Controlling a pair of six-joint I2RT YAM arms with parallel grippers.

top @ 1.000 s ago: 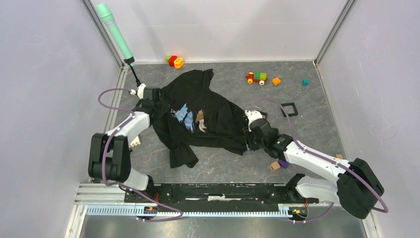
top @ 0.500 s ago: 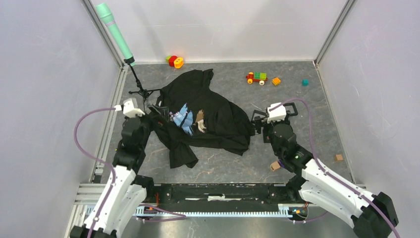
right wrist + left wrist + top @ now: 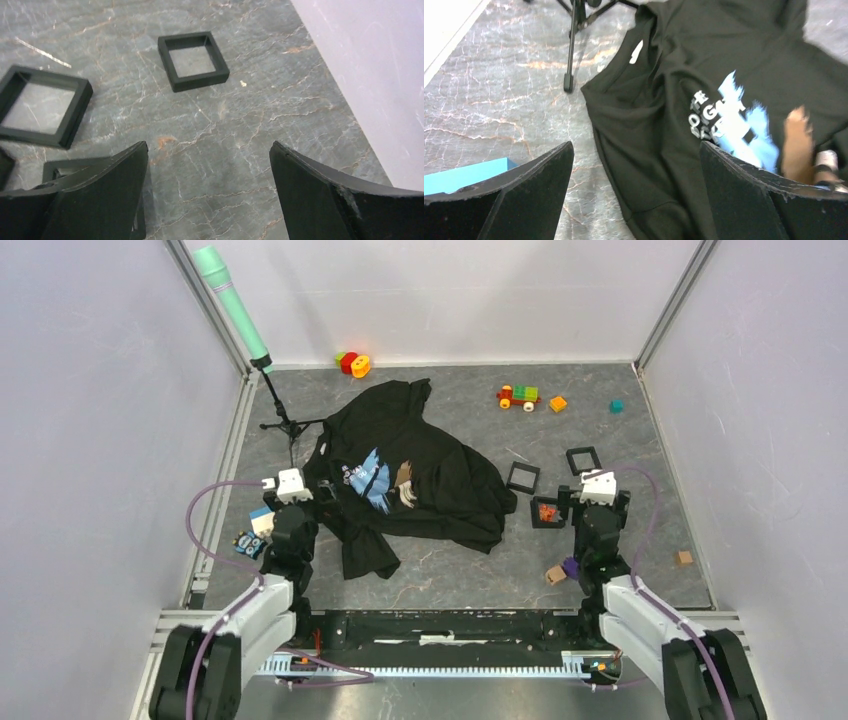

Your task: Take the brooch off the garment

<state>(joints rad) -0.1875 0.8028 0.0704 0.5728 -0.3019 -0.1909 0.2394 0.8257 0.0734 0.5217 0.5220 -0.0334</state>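
While left hand (image 3: pixel 634 150) and right hand (image 3: pixel 207 150) gape wide, empty, tiny orange petal-shaped brooch (image 3: pixel 546 511) apparently lies just beside right hand, off black printed T-shirt (image 3: pixel 440 465); next: verify removal.

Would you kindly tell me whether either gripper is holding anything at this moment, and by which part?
Nothing is held. The left gripper is open by the shirt; the right gripper is open over the table.

White lettering (image 3: pixel 710 114) on the garment (image 3: pixel 659 135) is too blurred to read.
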